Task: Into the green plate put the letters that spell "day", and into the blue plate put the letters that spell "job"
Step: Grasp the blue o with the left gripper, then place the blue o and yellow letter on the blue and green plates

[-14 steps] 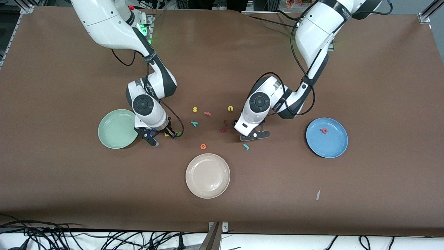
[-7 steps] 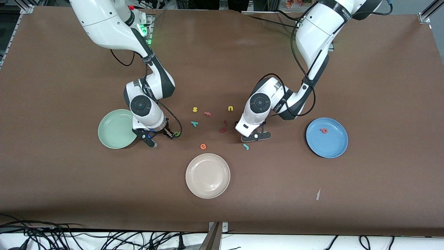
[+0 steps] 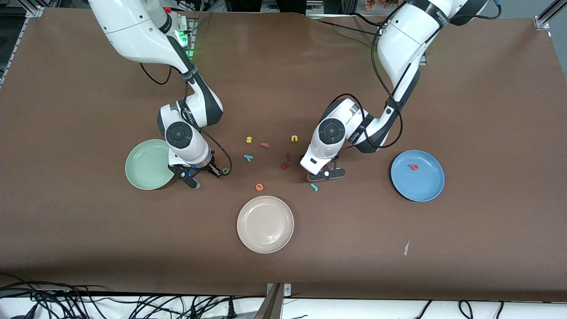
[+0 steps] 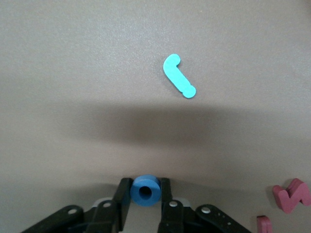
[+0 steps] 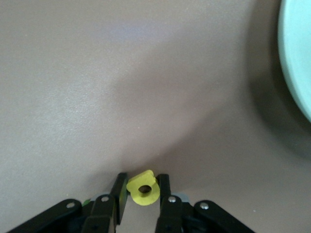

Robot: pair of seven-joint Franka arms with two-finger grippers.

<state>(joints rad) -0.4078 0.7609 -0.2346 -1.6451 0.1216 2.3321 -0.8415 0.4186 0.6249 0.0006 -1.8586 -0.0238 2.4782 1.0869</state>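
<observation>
From where I was sitting, the brown table (image 3: 487,110) had a cream plate (image 3: 265,224) closest to the front camera, nothing in it. An orange "e" (image 3: 259,187) lay just a bit farther back from it, not touching. Farther still there was a loose row: yellow "s" (image 3: 249,140) toward the right arm's end, a small orange-red letter (image 3: 265,145) beside it that I couldn't read, then a yellow "u" (image 3: 294,138) toward the left arm's end. Two dark red letters (image 3: 285,166) sat close together between the "u" and the "e". A white scrap (image 3: 406,248) lay well apart from the plate, toward the left arm's end. Black cables (image 3: 88,303) were tangled off the table's near edge.
</observation>
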